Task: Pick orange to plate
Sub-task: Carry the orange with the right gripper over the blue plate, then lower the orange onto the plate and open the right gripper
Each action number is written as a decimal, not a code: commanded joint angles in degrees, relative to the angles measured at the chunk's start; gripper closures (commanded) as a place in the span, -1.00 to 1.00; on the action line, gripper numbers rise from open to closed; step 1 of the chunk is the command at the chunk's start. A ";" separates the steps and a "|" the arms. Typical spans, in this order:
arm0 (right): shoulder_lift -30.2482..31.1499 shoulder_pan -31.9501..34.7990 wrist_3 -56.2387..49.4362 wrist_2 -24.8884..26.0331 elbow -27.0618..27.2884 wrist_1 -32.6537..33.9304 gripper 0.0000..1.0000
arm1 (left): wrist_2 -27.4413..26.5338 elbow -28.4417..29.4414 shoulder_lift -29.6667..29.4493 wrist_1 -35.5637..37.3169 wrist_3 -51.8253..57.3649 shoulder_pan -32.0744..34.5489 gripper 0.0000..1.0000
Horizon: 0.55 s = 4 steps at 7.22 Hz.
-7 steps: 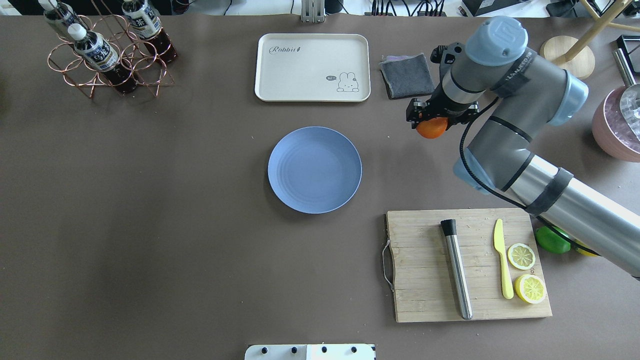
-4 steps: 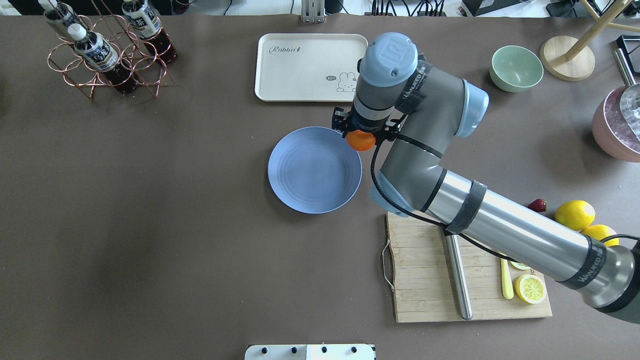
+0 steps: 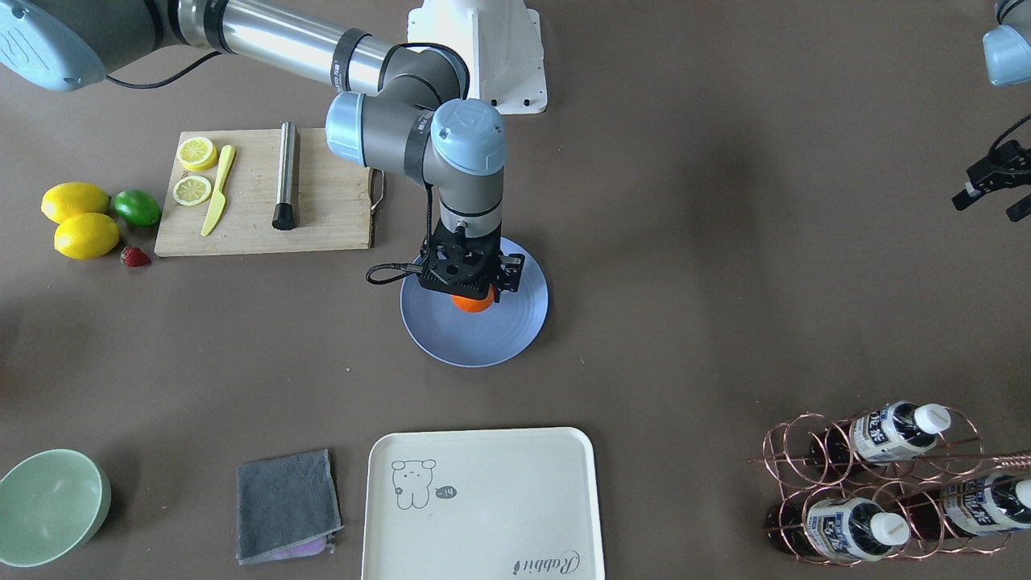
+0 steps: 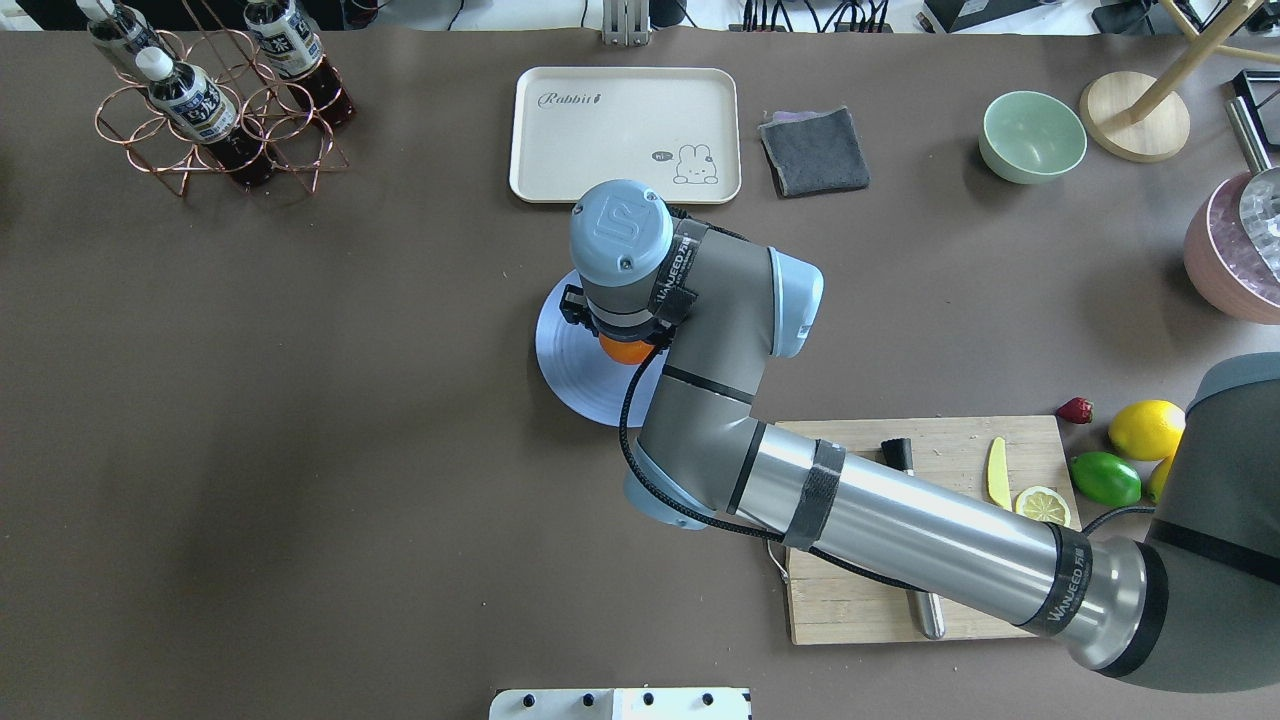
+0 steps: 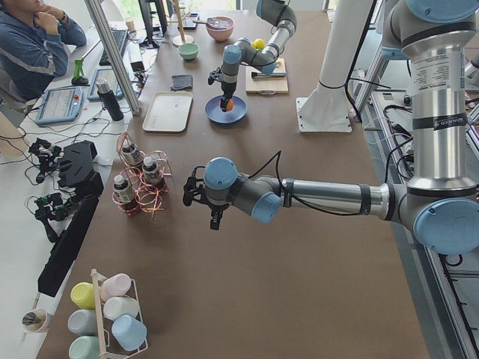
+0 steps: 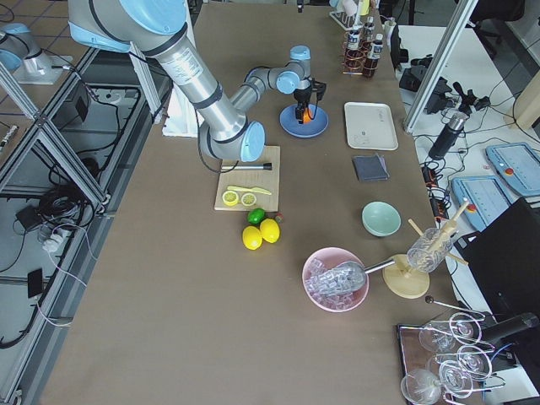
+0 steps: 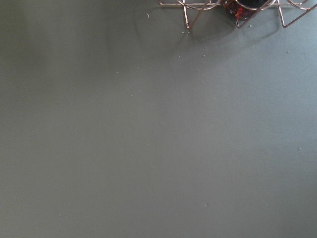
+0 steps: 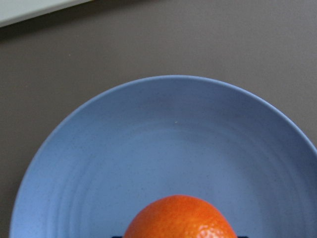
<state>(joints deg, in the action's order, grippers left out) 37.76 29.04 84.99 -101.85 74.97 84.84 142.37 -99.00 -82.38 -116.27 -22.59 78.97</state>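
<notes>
The orange [image 3: 474, 304] is held between the fingers of my right gripper [image 3: 472, 296], which is shut on it and points straight down over the blue plate [image 3: 483, 345]. From overhead the orange [image 4: 626, 351] peeks out under the wrist, above the plate [image 4: 575, 375]. The right wrist view shows the orange [image 8: 181, 218] low over the middle of the plate [image 8: 168, 134]; whether they touch I cannot tell. My left gripper [image 3: 987, 208] hangs far off near the bottle rack, its two fingers apart and holding nothing.
A cream tray [image 4: 625, 135] and a grey cloth [image 4: 813, 150] lie behind the plate. The cutting board [image 3: 266, 193] with lemon slices, a knife and a metal rod sits beside it. Lemons [image 3: 76, 217], a lime [image 3: 137, 207], a green bowl [image 4: 1032, 136] and a bottle rack [image 4: 215, 95] are also around.
My right arm swung leftward with the orange, from beside the grey cloth, past the plate's rim, to over the plate's middle. The left arm stayed out of the overhead view.
</notes>
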 commanded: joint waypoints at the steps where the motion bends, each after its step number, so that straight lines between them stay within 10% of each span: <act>1: -0.15 -0.39 -0.61 0.42 -0.62 -0.11 -0.98 | 0.01 -0.15 0.56 -0.19 0.00 0.04 -0.97; 4: -1.37 2.32 -3.25 -1.58 1.57 0.67 -1.00 | 0.01 0.12 0.73 -0.19 0.00 0.04 -0.97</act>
<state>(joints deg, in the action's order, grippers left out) 36.89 29.77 82.53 -102.01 75.16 84.86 142.40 -99.04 -81.79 -116.45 -22.59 79.01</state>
